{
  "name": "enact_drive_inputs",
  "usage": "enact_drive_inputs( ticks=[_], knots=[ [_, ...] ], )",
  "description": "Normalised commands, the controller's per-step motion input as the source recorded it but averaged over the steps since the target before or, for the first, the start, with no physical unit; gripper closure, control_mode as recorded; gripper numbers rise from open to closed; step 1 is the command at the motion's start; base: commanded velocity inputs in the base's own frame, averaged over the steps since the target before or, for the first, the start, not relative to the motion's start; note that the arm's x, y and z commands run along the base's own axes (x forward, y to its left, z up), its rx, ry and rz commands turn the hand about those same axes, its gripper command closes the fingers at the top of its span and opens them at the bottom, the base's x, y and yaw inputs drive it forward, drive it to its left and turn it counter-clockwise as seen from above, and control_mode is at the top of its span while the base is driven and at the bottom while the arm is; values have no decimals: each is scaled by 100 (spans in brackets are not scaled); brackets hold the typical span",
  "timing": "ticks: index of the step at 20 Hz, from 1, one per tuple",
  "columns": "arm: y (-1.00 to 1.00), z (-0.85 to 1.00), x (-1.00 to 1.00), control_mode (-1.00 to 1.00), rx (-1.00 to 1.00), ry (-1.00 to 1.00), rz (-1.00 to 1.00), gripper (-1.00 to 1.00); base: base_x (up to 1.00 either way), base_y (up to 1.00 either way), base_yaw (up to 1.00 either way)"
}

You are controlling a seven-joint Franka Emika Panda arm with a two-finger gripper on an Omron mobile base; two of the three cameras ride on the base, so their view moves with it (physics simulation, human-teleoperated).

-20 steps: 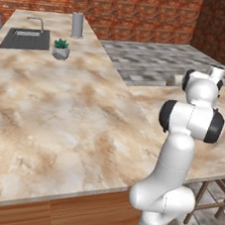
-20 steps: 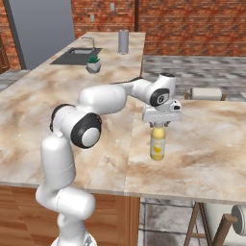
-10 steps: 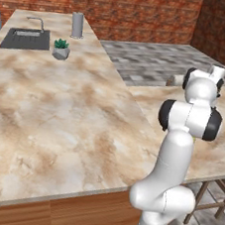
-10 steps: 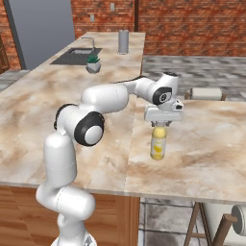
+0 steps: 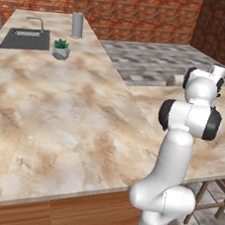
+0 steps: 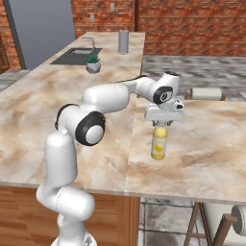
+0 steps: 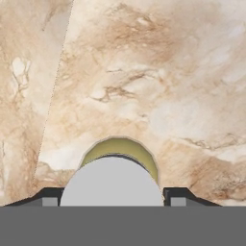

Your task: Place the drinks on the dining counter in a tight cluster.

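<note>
A stubby yellow juice bottle (image 6: pixel 159 144) with a pale cap (image 7: pixel 111 180) stands upright over the dining counter (image 6: pixel 211 139), near the seam where two slabs meet. My gripper (image 6: pixel 160 126) points straight down and is shut on the bottle's cap from above. In the hand view the gripper (image 7: pixel 111 202) has a dark fingertip (image 7: pixel 48 197) tight against each side of the cap, with the yellow shoulder showing past it. Whether the bottle's base touches the stone or hangs just above it I cannot tell. In the left base view my own arm hides the bottle.
The pale padded back of a chair shows beyond the counter's far edge behind the bottle. Far off on the adjoining counter are a sink (image 6: pixel 77 55), a small potted plant (image 6: pixel 93 64) and a grey canister (image 6: pixel 124 42). Wooden stools (image 6: pixel 216 226) stand below the near edge.
The gripper and the bottle have shifted very slightly to the right. The grip is unchanged.
</note>
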Motion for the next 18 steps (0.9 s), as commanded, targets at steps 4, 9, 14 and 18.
enact_drive_inputs(
  ticks=[4, 9, 14, 18],
  knots=[
    [0, 0, 0, -100, 0, 0, 0, -100, 0, 0, 0],
    [0, 0, 0, -100, 0, 0, 0, -100, 0, 0, 0],
    [0, 0, 0, -100, 0, 0, 0, -100, 0, 0, 0],
    [0, 0, 0, -100, 0, 0, 0, -100, 0, 0, 0]
  ],
)
